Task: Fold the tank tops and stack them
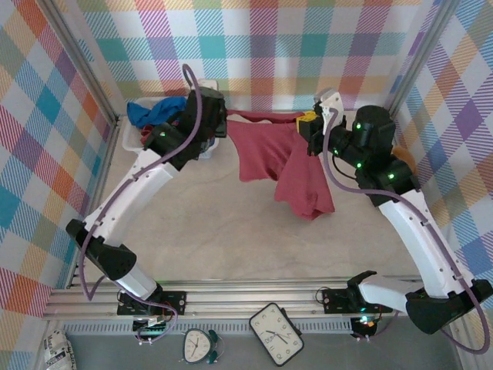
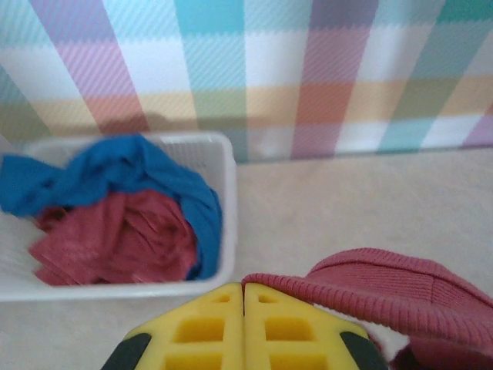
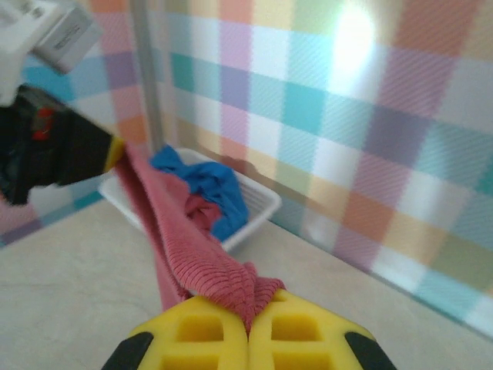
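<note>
Above the back of the table (image 1: 231,247), a red top (image 1: 269,158) hangs between the two arms, lifted so that its own weight pulls the cloth flat before it is laid down for folding. The left gripper (image 2: 245,308) is clamped shut on one end of the upper hem, an edge of ribbed cloth pinched between its yellow fingers (image 2: 196,331). The right gripper (image 3: 248,322) is likewise closed on the other end, with fabric bunched at its tips. The hem runs taut between them, close to the checked back wall (image 1: 262,46), while the body sags toward the table, its lower right part hanging longest. Whether it touches the surface I cannot tell. Holding the two ends well apart looks like a spreading step early in the task, since nothing lies folded yet. At back left, the basket (image 2: 228,193) holds the blue top (image 2: 131,173) draped over a second red top (image 2: 115,235), both crumpled and waiting their turn.
</note>
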Action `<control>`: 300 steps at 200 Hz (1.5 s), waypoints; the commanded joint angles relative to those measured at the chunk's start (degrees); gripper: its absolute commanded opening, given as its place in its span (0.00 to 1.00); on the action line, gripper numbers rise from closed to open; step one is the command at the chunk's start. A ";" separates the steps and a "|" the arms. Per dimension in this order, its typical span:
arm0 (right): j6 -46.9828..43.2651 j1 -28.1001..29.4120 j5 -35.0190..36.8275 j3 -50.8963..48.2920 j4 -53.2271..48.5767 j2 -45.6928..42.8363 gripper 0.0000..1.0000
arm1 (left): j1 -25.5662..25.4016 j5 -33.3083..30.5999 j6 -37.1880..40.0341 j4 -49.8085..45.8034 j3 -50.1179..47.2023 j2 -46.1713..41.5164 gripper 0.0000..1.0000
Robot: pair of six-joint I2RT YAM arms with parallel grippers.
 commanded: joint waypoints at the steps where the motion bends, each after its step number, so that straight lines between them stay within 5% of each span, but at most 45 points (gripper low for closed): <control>1: -2.75 -0.30 -13.04 3.65 -2.77 -0.91 0.01 | -0.33 -5.96 7.67 -3.43 3.28 -4.88 0.00; 32: -1.93 2.86 -20.38 4.47 -3.77 -3.32 0.02 | -0.31 -4.68 9.46 -2.53 1.15 -11.20 0.00; 86: 0.86 6.57 -16.80 1.86 -5.37 -4.70 0.02 | -0.19 -5.32 15.06 2.65 0.52 -10.02 0.00; 117: 4.53 4.88 -8.75 -3.92 -5.76 -2.77 0.02 | 1.09 -1.78 17.82 5.76 6.03 1.81 0.00; 163: 17.39 -9.28 -10.51 -15.90 0.43 7.80 0.03 | 2.02 5.52 17.31 6.82 20.37 27.26 0.00; 185: 18.32 -11.89 -6.71 -16.67 0.00 17.44 0.11 | 1.95 6.33 15.96 5.47 32.64 42.19 0.10; 215: 19.22 -13.65 -1.38 -16.78 -1.19 25.52 0.34 | 1.78 10.95 11.76 -0.75 49.60 56.00 0.41; 226: 19.35 -13.65 -0.41 -17.83 -1.41 24.77 0.45 | 1.82 13.06 10.24 -1.09 48.75 55.77 0.60; 263: 18.79 -11.70 2.67 -24.48 -6.65 16.55 0.54 | 1.88 16.54 6.56 -4.95 37.11 46.79 0.66; 300: 22.20 -3.11 9.92 -34.56 -11.45 7.33 0.53 | 1.72 24.48 -3.53 -0.08 6.55 26.48 0.72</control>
